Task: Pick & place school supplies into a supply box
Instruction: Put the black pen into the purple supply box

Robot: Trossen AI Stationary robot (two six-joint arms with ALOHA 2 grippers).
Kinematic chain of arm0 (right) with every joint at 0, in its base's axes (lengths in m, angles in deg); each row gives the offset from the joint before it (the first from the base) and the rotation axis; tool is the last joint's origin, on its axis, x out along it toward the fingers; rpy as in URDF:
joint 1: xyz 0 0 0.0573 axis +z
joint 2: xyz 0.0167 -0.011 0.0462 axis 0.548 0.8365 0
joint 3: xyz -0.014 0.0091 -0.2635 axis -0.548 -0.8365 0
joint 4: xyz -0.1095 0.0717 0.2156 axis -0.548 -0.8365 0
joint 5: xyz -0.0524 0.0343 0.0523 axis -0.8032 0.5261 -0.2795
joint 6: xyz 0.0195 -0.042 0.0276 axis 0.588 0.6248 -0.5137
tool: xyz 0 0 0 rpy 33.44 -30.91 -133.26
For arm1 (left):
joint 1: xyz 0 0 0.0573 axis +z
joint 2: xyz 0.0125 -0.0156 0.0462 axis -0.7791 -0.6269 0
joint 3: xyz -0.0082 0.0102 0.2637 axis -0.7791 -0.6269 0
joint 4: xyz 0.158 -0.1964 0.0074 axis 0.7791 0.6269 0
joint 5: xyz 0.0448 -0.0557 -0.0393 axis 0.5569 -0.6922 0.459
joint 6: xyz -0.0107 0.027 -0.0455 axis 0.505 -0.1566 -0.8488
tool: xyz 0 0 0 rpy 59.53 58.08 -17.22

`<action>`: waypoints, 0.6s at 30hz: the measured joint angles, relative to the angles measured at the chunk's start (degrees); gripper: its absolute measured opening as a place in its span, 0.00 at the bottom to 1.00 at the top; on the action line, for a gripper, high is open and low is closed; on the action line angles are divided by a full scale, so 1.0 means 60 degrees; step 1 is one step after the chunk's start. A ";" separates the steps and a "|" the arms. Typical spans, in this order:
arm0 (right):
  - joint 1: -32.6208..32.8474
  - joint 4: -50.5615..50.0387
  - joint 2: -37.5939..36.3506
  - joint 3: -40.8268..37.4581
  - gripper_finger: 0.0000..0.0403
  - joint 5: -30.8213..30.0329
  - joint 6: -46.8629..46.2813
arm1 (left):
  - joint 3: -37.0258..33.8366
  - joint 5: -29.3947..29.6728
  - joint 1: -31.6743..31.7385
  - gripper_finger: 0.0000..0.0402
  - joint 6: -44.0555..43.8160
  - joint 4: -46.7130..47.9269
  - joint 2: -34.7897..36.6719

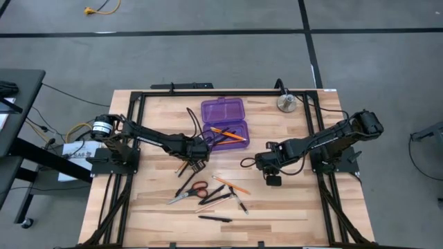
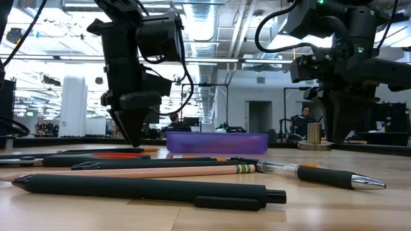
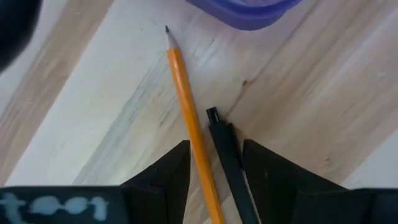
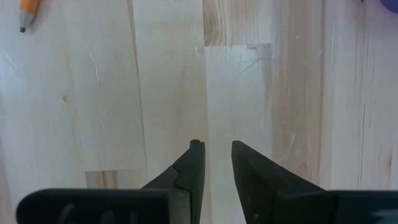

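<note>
The purple supply box (image 1: 223, 111) lies open at the table's far middle, with orange pencils in its near half (image 1: 232, 135). My left gripper (image 1: 196, 160) stands just near of the box, pointing down, partly open over an orange pencil (image 3: 183, 81) and a black pen (image 3: 219, 127). Red-handled scissors (image 1: 188, 194), more pencils (image 1: 232, 185) and pens (image 1: 214, 218) lie flat on the near half of the table. My right gripper (image 1: 273, 178) hangs over bare wood to the right of them, slightly open, with nothing between its fingers (image 4: 194, 158). My left gripper has the pencil (image 3: 198, 149) and the pen (image 3: 227, 152) side by side between its two fingers. It comes from above, pointing down, with the fingers across both. The pencil's tip (image 3: 166, 28) points toward the box. They lie on the table.
A round silver disc (image 1: 287, 104) sits at the far right corner. A black frame (image 1: 173, 88) runs along the table's far edge and sides. Bare wood lies between the loose supplies and the right gripper. An orange pencil's tip (image 4: 28, 12) shows near my right gripper.
</note>
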 joint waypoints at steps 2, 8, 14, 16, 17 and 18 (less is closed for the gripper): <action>0.0000 0.0000 0.0000 0.0000 0.19 0.0000 0.0000 | 0.0003 -0.0173 -0.0013 0.34 -0.0063 -0.0108 0.0004; 0.0000 0.0000 0.0000 0.0000 0.19 0.0000 0.0000 | 0.0007 -0.0331 -0.0201 0.34 -0.0194 -0.0257 0.0004; 0.0000 0.0000 0.0000 0.0000 0.19 0.0000 0.0000 | 0.0011 -0.0331 -0.0248 0.34 -0.0267 -0.0261 0.0004; 0.0000 0.0000 0.0000 0.0000 0.19 0.0000 -0.0046 | 0.0011 -0.0341 -0.0248 0.34 -0.0310 -0.0261 0.0004; 0.0000 0.0000 0.0000 0.0000 0.19 -0.0004 -0.0066 | 0.0011 -0.0364 -0.0249 0.34 -0.0314 -0.0261 0.0004; 0.0000 0.0000 0.0000 0.0000 0.19 0.0000 -0.0066 | 0.0006 -0.0408 -0.0251 0.34 -0.0318 -0.0266 0.0004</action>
